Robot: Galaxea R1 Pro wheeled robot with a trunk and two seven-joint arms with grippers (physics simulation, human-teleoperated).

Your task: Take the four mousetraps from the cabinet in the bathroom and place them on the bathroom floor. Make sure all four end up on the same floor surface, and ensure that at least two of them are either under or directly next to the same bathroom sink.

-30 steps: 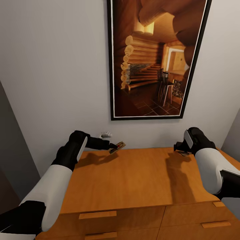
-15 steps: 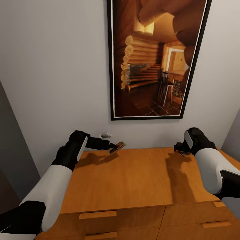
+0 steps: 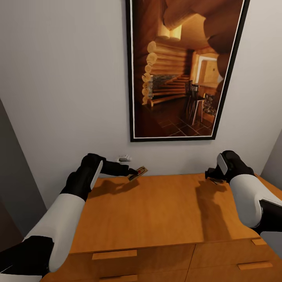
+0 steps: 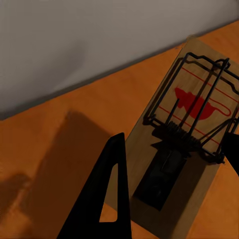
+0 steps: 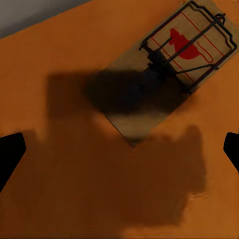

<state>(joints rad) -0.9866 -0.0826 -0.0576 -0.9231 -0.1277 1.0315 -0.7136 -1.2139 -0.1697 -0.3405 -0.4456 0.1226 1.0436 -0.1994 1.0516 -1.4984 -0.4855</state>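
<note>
My left gripper (image 3: 135,171) is clamped on one mousetrap (image 3: 138,172), tilted above the cabinet's (image 3: 156,211) back edge; my right gripper (image 5: 119,149) hangs spread wide over a second trap (image 5: 164,64) lying flat near the back right corner

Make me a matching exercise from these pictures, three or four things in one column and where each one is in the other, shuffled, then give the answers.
Things:
1. left gripper
2. right gripper
3. framed picture
4. drawer handle

Places or states:
A. hangs on the wall above the cabinet
B. on the cabinet front, below the top
C. holds a mousetrap tilted at the back edge
D. open above a mousetrap lying flat

Pairs: 1-C, 2-D, 3-A, 4-B
</note>
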